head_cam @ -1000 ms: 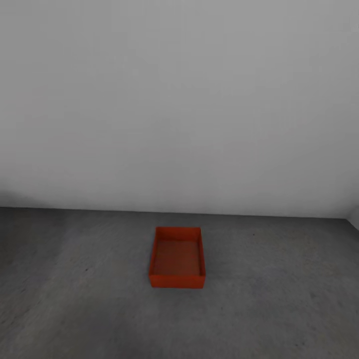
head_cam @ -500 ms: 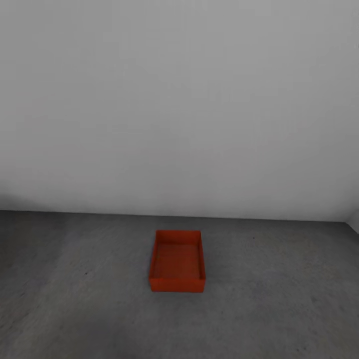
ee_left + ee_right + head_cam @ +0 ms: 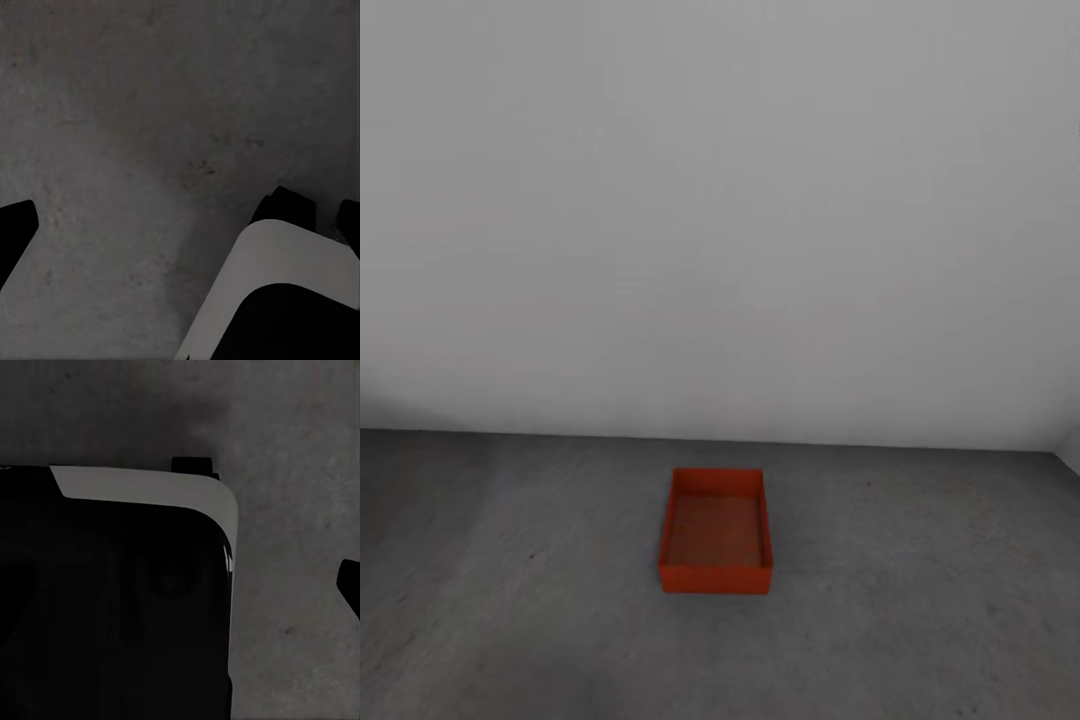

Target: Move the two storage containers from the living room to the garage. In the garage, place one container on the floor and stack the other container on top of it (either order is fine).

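One box [image 3: 716,532] sat on the concrete floor [image 3: 510,600] near the wall [image 3: 720,200], so I judged fetching and stacking its twin came next, though I couldn't tell how open either gripper's fingers were.

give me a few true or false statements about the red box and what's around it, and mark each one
1. The red box sits on the grey concrete floor. True.
2. A second box is stacked inside or on top of it. False: one box is there, open-topped, with nothing in it or on it.
3. The box touches the white wall. False: a strip of bare floor lies between them.
4. The box stands upright with its opening facing up. True.
5. A claw is holding the box's rim. False: nothing is touching the box.
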`<state>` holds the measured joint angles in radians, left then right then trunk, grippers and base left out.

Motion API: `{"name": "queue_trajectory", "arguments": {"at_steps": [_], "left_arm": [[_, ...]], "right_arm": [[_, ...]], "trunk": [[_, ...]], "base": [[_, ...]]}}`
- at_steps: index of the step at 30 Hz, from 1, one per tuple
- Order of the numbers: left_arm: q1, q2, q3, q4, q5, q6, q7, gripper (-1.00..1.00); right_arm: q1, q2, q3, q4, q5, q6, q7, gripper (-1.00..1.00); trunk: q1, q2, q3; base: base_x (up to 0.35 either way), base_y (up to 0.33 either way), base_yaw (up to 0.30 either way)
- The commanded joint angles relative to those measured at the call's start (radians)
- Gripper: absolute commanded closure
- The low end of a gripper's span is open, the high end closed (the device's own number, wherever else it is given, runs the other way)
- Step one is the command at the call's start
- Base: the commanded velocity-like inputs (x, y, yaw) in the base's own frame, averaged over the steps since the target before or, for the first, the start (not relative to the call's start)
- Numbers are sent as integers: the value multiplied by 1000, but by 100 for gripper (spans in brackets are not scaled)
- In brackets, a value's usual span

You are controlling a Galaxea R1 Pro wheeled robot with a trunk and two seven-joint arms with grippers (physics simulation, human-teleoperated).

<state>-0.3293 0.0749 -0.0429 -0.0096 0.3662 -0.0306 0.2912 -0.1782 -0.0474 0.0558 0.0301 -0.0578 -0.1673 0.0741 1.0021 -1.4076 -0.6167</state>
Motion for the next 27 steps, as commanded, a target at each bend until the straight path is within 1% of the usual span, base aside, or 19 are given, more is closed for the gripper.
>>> {"name": "queue_trajectory", "arguments": {"at_steps": [1,27], "left_arm": [[0,0,-5,0,8,-3,2,-100],[0,-1,-5,0,8,-3,2,-100]], "right_arm": [[-1,0,6,3,-6,-6,4,-100],[-1,0,6,4,-7,-5,3,-100]], "trunk": [[0,0,1],[0,0,43]], "base": [[0,0,0],[0,0,0]]}}
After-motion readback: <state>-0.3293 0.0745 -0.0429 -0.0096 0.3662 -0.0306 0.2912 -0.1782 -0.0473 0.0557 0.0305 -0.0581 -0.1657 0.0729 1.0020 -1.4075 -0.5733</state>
